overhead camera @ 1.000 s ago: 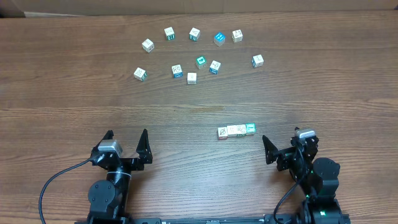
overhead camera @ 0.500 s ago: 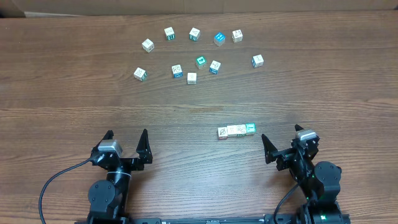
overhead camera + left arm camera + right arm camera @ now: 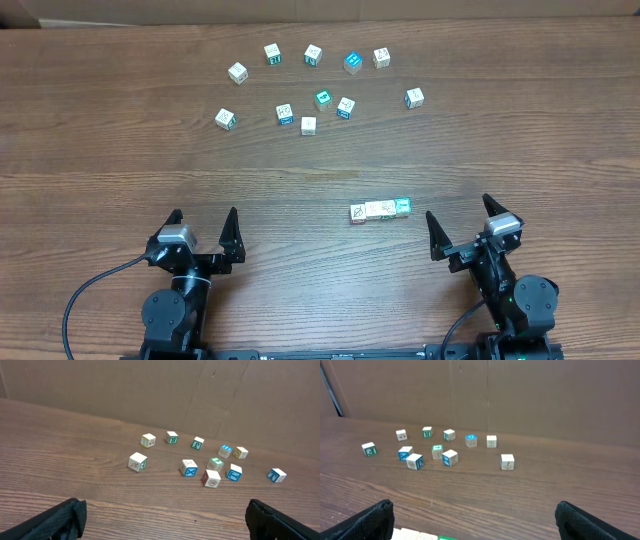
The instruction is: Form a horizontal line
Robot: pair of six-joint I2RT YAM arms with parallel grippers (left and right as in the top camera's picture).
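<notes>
The horizontal line is a short straight row of small white-sided cubes, touching, with a green face at its right end. It lies on the wood table right of centre. Its top edge shows at the bottom left of the right wrist view. My right gripper stands open just right of the row and apart from it, with nothing between its fingers. Far to the left, near the front edge, my left gripper is open and empty too.
Several loose picture cubes lie scattered across the far half of the table. A brown cardboard wall closes off the back edge.
The right arm's wrist has shifted a little to the right and upward, still open. The row, the loose cubes and the left arm have not moved.
</notes>
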